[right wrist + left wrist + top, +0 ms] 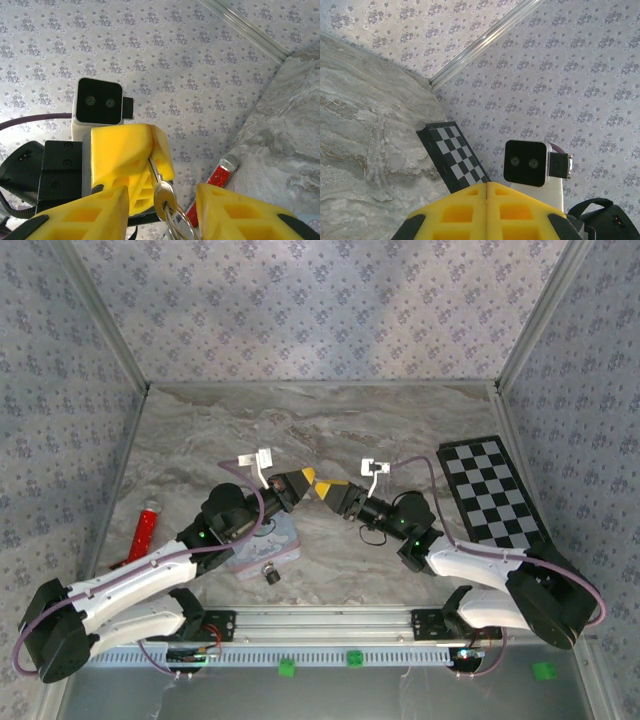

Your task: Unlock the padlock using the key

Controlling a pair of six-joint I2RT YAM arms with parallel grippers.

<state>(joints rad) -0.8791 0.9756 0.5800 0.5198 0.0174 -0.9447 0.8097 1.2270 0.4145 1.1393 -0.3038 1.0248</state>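
The left gripper clamps one end of the key, whose ringed head hangs between the spread jaws of the right gripper. The padlock lies on the table, well apart from both pairs of jaws, beside a tin.

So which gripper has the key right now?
The left gripper, jaws shut on the key; the right gripper is open, straddling the hanging key ring.

Overhead view down onto table, wrist cameras close, facing each other
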